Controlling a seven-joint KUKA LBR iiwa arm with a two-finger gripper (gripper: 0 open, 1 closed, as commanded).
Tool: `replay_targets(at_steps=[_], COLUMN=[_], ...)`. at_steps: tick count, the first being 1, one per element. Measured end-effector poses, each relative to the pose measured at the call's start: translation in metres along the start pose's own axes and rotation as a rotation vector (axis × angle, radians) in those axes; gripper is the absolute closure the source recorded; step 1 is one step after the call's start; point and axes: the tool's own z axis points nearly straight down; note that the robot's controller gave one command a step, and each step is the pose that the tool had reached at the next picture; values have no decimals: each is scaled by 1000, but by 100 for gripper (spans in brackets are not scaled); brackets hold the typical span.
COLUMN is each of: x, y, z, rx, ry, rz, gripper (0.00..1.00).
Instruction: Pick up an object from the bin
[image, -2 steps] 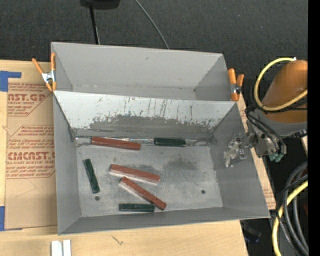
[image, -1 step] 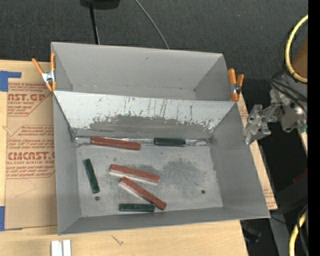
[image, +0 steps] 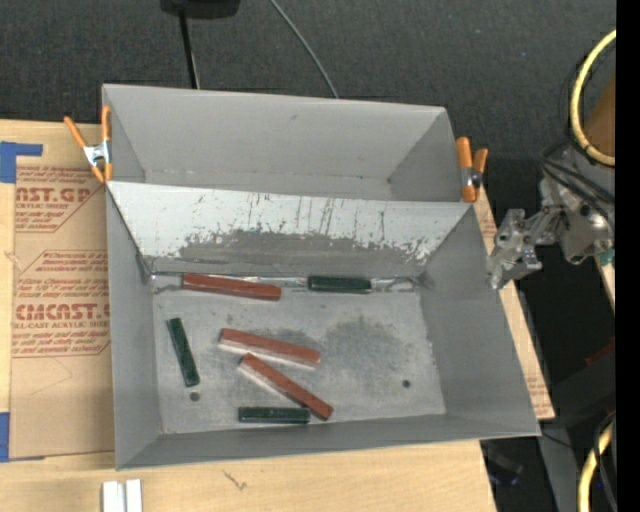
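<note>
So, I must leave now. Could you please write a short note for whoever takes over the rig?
Gripper: outside the bin, past its right wall, carrying nothing visible.
Things: red-brown bars at the back, middle and front; dark green bars at the back, left and front, all on the floor.
Done: nothing picked yet.
Left: reach in, grasp one bar, lift it out.
</note>
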Motion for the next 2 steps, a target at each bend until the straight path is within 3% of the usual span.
replay_targets(at_steps=[1, 2], x=[4, 1], y=[4, 8], z=[35, 101], rx=[1, 0], ry=[-3, -3], rz=[-94, -120], gripper=[100, 100])
